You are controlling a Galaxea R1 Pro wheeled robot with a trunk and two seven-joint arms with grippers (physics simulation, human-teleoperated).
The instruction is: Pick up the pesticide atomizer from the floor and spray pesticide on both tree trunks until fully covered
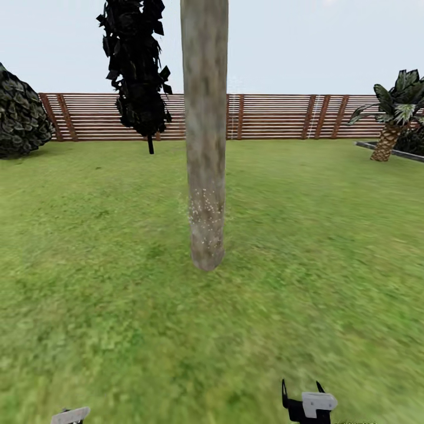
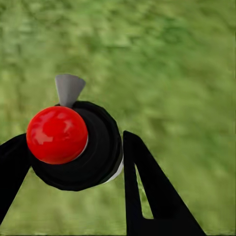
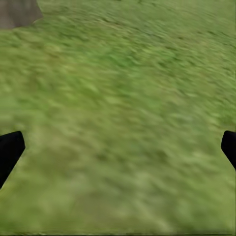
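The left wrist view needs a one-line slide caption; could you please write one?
Left claw shut on the pesticide atomizer, red cap and grey nozzle facing the camera, above blurry lawn.

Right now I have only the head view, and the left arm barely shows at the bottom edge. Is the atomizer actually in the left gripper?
Observer: Yes. The left wrist view shows the atomizer, black with a red knob, held between the left gripper's fingers.
Operator: Which way is its nozzle facing?
Observer: The grey nozzle sticks out past the fingers, with lawn behind it.
Operator: And is the right gripper carrying anything?
Observer: No. In the right wrist view the right gripper is open wide with just grass between its fingers.
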